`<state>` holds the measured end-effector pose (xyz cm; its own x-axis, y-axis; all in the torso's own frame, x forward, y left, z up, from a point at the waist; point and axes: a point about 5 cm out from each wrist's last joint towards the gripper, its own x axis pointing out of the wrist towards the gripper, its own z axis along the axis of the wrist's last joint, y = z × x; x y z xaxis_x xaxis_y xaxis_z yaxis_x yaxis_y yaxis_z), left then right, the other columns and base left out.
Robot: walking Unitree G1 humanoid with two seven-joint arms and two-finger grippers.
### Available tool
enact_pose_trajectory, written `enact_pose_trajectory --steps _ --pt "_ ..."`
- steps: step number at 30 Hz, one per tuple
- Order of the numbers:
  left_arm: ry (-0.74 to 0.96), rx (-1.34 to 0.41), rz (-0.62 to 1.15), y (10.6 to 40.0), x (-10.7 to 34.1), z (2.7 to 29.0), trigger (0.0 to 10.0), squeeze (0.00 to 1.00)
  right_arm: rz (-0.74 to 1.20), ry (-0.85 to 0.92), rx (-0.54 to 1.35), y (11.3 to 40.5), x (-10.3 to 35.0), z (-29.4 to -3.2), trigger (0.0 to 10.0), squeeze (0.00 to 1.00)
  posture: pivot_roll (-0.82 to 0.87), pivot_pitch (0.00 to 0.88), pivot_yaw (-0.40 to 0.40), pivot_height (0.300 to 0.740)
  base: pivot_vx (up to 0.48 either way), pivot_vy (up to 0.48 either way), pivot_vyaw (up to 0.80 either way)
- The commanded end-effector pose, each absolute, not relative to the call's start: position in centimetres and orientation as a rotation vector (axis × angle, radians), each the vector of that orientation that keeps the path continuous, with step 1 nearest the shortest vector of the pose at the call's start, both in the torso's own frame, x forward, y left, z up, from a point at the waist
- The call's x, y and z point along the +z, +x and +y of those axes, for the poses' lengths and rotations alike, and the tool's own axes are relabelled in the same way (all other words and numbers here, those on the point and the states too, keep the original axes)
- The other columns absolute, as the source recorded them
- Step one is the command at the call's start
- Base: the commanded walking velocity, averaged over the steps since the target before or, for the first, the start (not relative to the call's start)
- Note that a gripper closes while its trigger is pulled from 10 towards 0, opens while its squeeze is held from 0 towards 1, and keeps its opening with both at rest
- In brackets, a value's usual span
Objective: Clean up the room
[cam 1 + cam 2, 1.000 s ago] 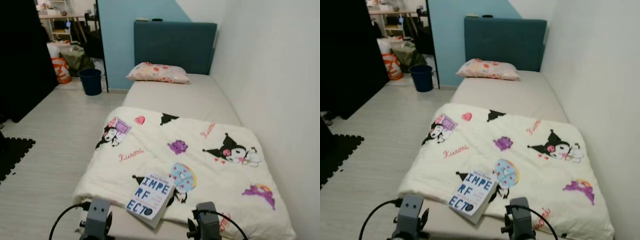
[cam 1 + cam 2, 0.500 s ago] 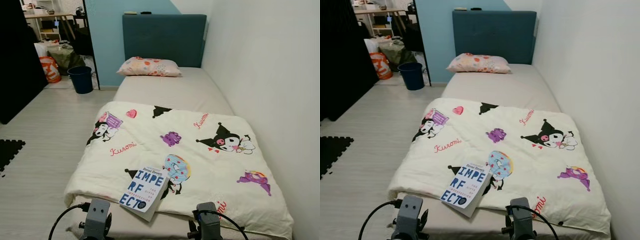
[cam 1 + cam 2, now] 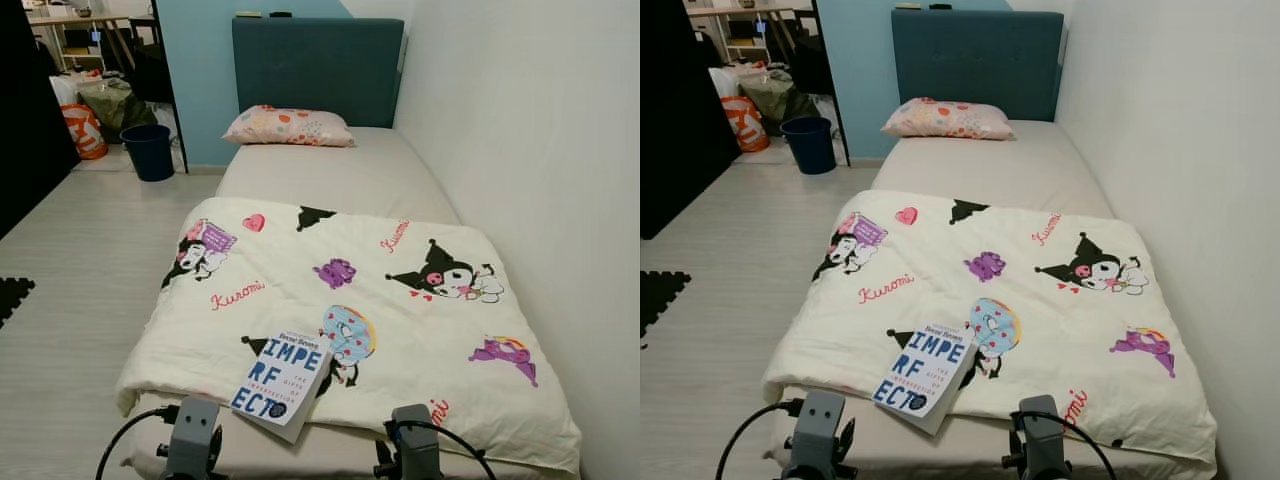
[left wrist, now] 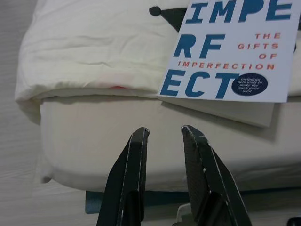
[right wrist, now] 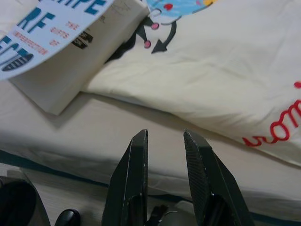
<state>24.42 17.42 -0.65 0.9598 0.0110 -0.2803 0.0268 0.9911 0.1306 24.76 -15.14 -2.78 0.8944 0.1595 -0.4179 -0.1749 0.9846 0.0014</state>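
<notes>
Compared with a second ago, the head camera has swung so that the bed (image 3: 330, 175) sits further left and higher in both eye views and its foot end shows more fully; the book, quilt and pillow lie where they lay on the bed.

Book (image 3: 281, 377): white cover with blue lettering, lying face up at the foot end of the bed. Its upper part rests on the quilt (image 3: 400, 330); its lower corner overhangs the quilt's edge onto the bare mattress. It is tilted, with the spine side toward the robot's left.

Quilt: cream, printed with cartoon figures, covering the nearer half of the bed. Its left edge hangs slightly over the mattress side.

Pillow (image 3: 288, 126): patterned pink, at the head end against the teal headboard (image 3: 318, 68).

Left gripper (image 4: 162, 134): held low before the foot of the bed, fingers a narrow gap apart, holding nothing. It points at the mattress side just below the book's lower edge, not touching it.

Right gripper (image 5: 164, 136): held low beside the left one, fingers likewise a narrow gap apart and empty. It points at the mattress edge below the quilt, with the book off to its left.

Bin (image 3: 149, 152): dark blue, on the floor left of the bed near the doorway.
</notes>
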Motion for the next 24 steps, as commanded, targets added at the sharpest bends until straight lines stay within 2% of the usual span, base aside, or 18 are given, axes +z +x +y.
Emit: enact_pose_trajectory --steps 1,16,24 --pt "0.137 0.003 0.312 23.94 -1.14 17.71 10.0 0.0 0.44 -0.033 0.176 24.51 -2.95 -15.11 10.0 0.0 0.01 0.093 -0.054 0.608 0.0 0.0 0.0" --pt "0.134 0.028 0.316 23.77 -1.28 17.64 10.0 0.0 0.446 -0.034 0.181 24.67 -2.91 -15.0 10.0 0.0 0.0 0.106 -0.059 0.608 0.0 0.0 0.0" --pt "0.143 0.058 0.314 23.66 -1.26 18.11 10.0 0.0 0.442 -0.025 0.19 24.66 -2.87 -14.97 10.0 0.0 0.0 0.111 -0.062 0.588 0.0 0.0 0.0"
